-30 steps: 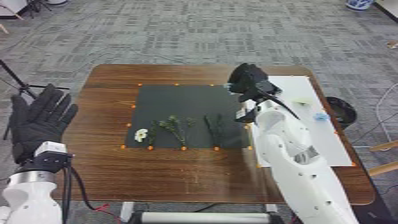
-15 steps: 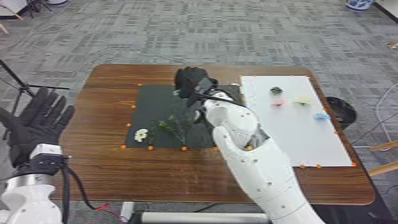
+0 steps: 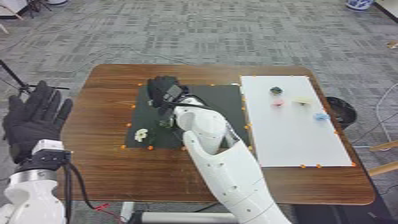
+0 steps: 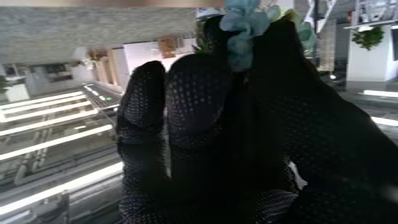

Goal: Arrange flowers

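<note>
In the head view, my right hand (image 3: pixel 166 91) is above the upper left part of the dark mat (image 3: pixel 218 97). In the right wrist view, the thumb and fingers of my right hand (image 4: pixel 197 95) pinch a pale blue flower (image 4: pixel 242 37), its petals at the fingertips. A white flower (image 3: pixel 140 134) lies near the mat's lower left corner. The right arm covers part of the mat and any stems under it. My left hand (image 3: pixel 37 117) stays beside the table's left edge, open with straight fingers.
A white board (image 3: pixel 293 135) lies on the right of the brown table (image 3: pixel 115 170). Small dark (image 3: pixel 275 90), pink (image 3: pixel 278 102), pale yellow (image 3: pixel 303 100) and blue (image 3: pixel 321 116) flower heads rest on it. A black bin (image 3: pixel 343 112) stands beyond the table's right edge.
My right hand has moved left from the board's upper left edge across the dark mat, uncovering the dark and pink flower heads. The left hand has shifted only slightly.
</note>
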Available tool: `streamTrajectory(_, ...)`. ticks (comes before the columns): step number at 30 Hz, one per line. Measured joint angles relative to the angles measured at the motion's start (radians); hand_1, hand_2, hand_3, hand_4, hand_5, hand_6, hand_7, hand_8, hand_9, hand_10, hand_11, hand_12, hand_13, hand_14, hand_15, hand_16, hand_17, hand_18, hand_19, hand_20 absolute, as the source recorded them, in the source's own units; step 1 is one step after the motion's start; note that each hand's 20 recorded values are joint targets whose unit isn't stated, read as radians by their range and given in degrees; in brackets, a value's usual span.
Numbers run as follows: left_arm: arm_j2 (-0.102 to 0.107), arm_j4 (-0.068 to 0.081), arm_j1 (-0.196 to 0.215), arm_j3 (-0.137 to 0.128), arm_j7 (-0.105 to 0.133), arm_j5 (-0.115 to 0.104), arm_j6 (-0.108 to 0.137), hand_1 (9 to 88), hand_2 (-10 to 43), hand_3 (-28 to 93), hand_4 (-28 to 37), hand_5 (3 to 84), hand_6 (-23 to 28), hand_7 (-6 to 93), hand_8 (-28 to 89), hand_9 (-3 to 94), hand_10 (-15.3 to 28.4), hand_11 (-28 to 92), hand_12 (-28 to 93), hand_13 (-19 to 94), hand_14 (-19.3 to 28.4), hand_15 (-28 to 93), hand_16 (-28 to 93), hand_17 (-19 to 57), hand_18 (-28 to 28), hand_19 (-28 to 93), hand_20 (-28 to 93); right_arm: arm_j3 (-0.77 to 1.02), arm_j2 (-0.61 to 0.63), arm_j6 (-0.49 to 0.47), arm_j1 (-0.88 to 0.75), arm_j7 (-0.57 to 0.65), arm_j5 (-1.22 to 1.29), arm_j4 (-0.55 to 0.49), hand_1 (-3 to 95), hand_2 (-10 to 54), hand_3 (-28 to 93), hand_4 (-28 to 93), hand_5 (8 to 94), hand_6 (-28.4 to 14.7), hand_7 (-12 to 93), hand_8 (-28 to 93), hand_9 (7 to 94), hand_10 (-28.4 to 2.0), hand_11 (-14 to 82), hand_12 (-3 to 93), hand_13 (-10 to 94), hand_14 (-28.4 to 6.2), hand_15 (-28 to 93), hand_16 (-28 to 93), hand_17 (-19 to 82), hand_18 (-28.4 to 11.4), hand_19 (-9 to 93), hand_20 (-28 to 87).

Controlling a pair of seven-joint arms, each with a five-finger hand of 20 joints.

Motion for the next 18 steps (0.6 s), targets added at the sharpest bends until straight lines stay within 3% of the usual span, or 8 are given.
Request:
streamTrajectory(10, 0.025, 0.012, -0.057, 0.032, -0.007, 0.002, -0.007, 25.6, 15.6, 64, -28.3, 37.1, 7.7, 10.9, -10, 24.1, 10.8, 14, 4, 18, 8.6, 10, -4, -4.3, 10.3, 30, 6, 0.055, -0.084, 0.033, -0.028, 0.014, 0.001, 0.042, 57.3, -9.5, 70, -28, 72.9, 0.1, 29, -1, 82.6, -7.4, 9.0, 38.5, 74, -5.0, 58, 36, 39, -19.2, 77, 34)
streamTrajectory(18, 0.024, 0.013, -0.055, 0.026, -0.009, -0.003, -0.028, 26.9, 15.8, 62, -28.3, 37.3, 7.6, 11.0, -10, 26.2, 11.4, 14, 4, 20, 10.0, 11, -3, -4.7, 11.4, 31, 7, 0.053, -0.093, 0.017, -0.056, 0.017, 0.001, 0.044, 57.5, -9.2, 67, -28, 70.4, -0.3, 28, -2, 80.0, -7.2, 8.5, 37.4, 72, -5.0, 56, 38, 38, -18.7, 75, 33)
